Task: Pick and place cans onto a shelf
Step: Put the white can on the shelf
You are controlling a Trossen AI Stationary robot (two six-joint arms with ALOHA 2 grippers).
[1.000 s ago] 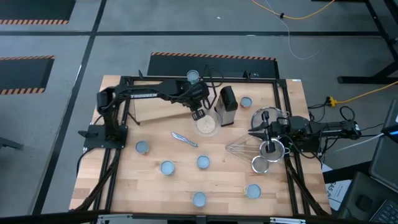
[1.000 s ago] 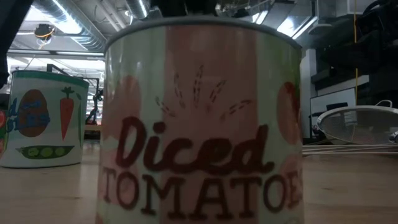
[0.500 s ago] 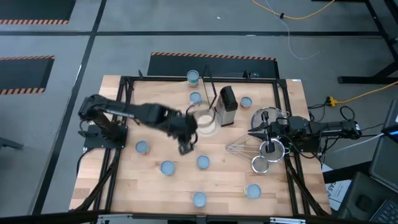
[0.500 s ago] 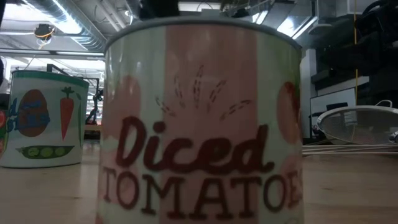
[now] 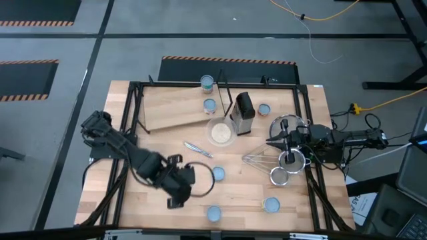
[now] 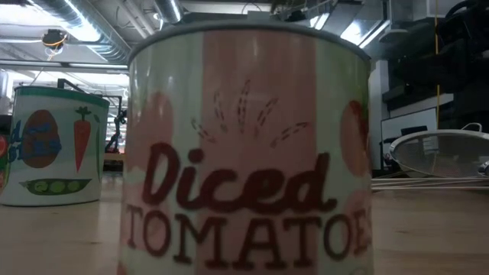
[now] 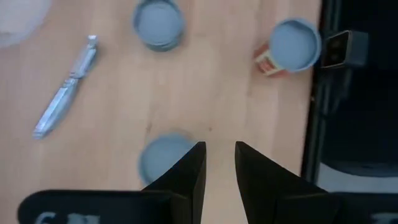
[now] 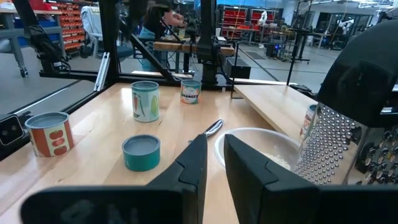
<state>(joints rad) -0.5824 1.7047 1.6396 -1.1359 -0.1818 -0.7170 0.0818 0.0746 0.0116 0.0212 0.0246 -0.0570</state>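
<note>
The shelf (image 5: 167, 110) is a pale board at the table's far left. One can (image 5: 210, 105) stands on it and another (image 5: 207, 82) at its far edge. More cans stand on the table (image 5: 264, 109), (image 5: 217, 173), (image 5: 213, 213), (image 5: 271, 205). My left gripper (image 5: 177, 197) points down over the near left of the table, part open and empty. Its fingertips (image 7: 219, 149) are beside a can (image 7: 163, 160) that the arm hides in the high view. My right gripper (image 5: 272, 142) waits part open over the strainers at the right.
A whitish bowl (image 5: 221, 133), a dark grater (image 5: 244, 113) and a metal utensil (image 5: 198, 148) lie mid-table. Round strainers and a whisk (image 5: 283, 163) lie at the right. A tomato can (image 6: 248, 145) fills the low view, with a vegetable can (image 6: 53, 145) beside it.
My left arm has swung from the far middle of the table, by the shelf and bowl, toward the near left edge, and its gripper now points down over the cans there. A can on the shelf has come into view where the arm was.
</note>
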